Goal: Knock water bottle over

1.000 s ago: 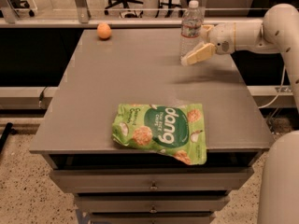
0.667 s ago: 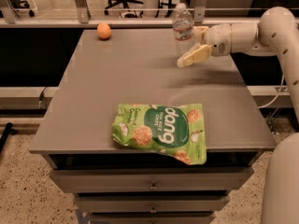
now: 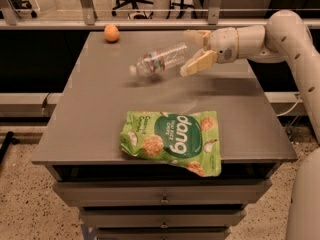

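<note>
At the far left corner of the counter (image 3: pixel 90 114) lies a small orange ball (image 3: pixel 111 32), well apart from the action. More to the right, the water bottle (image 3: pixel 160 60) is tipped strongly, almost on its side. Its white cap points left and down, and its base is up, just beside the claw (image 3: pixel 197 49). I cannot tell if it already rests on the surface. Nearer the front edge lies a green snack bag (image 3: pixel 172 141), not touched. The claw hangs above the far right part of the counter, its two fingers spread apart and holding nothing. I judge the knocking step is almost complete. The next move calls only for pulling the arm away without pushing the bottle off the edge.
</note>
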